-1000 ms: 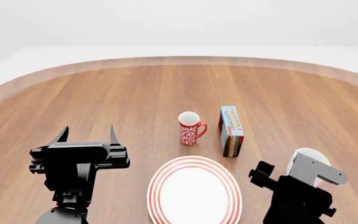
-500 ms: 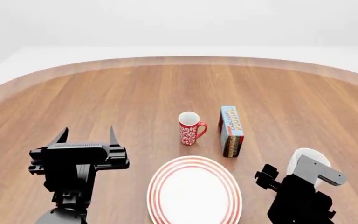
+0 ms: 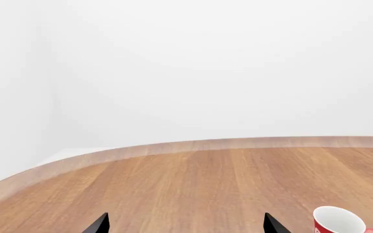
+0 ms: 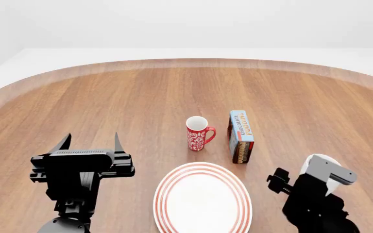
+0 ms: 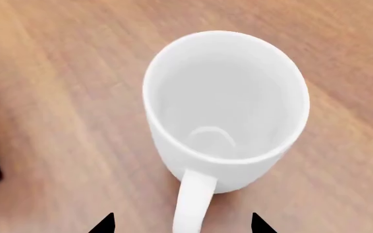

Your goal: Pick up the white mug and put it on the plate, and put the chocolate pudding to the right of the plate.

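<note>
The white mug (image 5: 225, 107) stands upright on the wood, seen from above, its loop handle (image 5: 193, 204) pointing to the front between the two tips of my open right gripper (image 5: 181, 224). In the head view the white mug (image 4: 317, 161) shows at the near right, partly hidden by my right arm (image 4: 313, 201). The plate (image 4: 203, 168) with red rings lies at the near middle, left of the mug. The chocolate pudding (image 4: 240, 136) stands on edge behind the plate's right side. My left gripper (image 4: 91, 141) hovers open and empty at the near left.
A red patterned mug (image 4: 197, 133) stands just left of the pudding, behind the plate; it also shows at the edge of the left wrist view as the red mug (image 3: 337, 221). The rounded wooden table (image 4: 141, 97) stretches far back, with white floor beyond its rim.
My right arm has sunk lower and drawn in over the white mug. The left arm and all objects on the table have stayed put.
</note>
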Motion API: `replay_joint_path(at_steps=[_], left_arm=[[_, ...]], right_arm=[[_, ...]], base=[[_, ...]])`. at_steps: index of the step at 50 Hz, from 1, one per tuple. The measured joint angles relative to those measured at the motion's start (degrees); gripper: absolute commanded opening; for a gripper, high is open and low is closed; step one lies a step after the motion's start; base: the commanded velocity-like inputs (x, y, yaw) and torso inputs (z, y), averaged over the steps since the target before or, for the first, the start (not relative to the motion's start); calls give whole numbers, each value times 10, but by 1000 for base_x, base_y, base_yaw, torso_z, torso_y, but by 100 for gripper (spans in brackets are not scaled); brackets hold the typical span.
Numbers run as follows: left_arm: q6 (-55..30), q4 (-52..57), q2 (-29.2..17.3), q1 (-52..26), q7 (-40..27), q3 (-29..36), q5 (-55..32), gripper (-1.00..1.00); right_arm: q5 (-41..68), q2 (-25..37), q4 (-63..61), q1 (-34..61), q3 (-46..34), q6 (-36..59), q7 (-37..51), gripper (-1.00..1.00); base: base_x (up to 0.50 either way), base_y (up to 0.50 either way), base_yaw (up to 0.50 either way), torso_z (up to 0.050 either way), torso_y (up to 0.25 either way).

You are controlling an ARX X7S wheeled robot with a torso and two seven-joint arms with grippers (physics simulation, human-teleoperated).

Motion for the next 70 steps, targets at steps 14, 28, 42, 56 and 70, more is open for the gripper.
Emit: replay_joint_path(at_steps=[14, 28, 42, 56, 70], left_arm=[[1, 1, -3, 1, -4, 2, -3, 100], [4, 0, -6, 3, -7, 3, -6, 100], [3, 1, -9, 2, -10, 3, -10, 100], [0, 2, -12, -2, -13, 3, -16, 100], [-1, 2, -14, -4, -15, 7, -18, 100]], right_arm=[[1, 9, 71, 37, 2, -7, -14, -100], [5, 11, 94, 48, 4, -12, -15, -100], [22, 22, -14, 17, -5, 26, 4, -100], [177, 73, -364, -40, 8, 283, 22, -100], [402, 106, -499, -77, -18, 392, 46, -100]], base=[[0, 0, 0, 0, 0], [0, 0, 0, 0, 0], [0, 0, 0, 0, 0], [0, 0, 0, 0, 0], [0, 0, 0, 0, 1]])
